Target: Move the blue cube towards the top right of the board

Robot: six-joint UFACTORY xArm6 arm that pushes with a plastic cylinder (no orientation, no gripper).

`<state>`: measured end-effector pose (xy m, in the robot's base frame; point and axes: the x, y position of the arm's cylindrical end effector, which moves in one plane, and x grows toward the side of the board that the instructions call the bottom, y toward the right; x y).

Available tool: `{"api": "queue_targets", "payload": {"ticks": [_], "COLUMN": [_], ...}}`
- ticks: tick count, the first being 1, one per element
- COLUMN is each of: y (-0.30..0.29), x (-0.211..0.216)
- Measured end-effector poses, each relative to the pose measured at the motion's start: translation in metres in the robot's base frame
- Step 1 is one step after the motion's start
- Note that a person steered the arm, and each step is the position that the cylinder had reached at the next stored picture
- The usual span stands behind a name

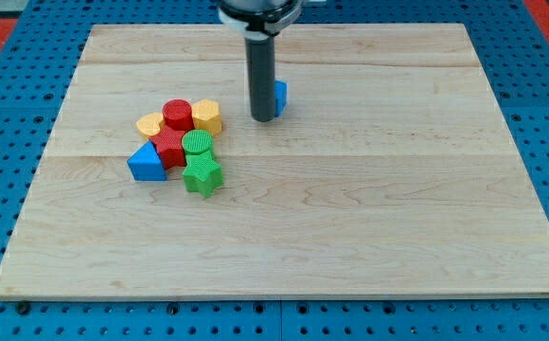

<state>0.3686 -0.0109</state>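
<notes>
The blue cube sits on the wooden board a little above centre, mostly hidden behind my rod; only its right edge shows. My tip rests on the board right against the cube's left side, slightly toward the view's bottom of it.
A cluster lies left of my tip: a red cylinder, a yellow block, another yellow block, a red star-like block, a green cylinder, a green star and a blue triangular block.
</notes>
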Motion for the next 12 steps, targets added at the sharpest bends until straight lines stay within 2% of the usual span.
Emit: {"api": "queue_targets", "payload": {"ticks": [2,3,4,5,6,7,8,9,12], "y": [-0.021,0.019,0.068,0.113,0.090,0.097,0.143,0.154,0.220], "x": [-0.031,-0.070,-0.091,-0.089,-0.055,-0.030,-0.069,-0.108,-0.124]}}
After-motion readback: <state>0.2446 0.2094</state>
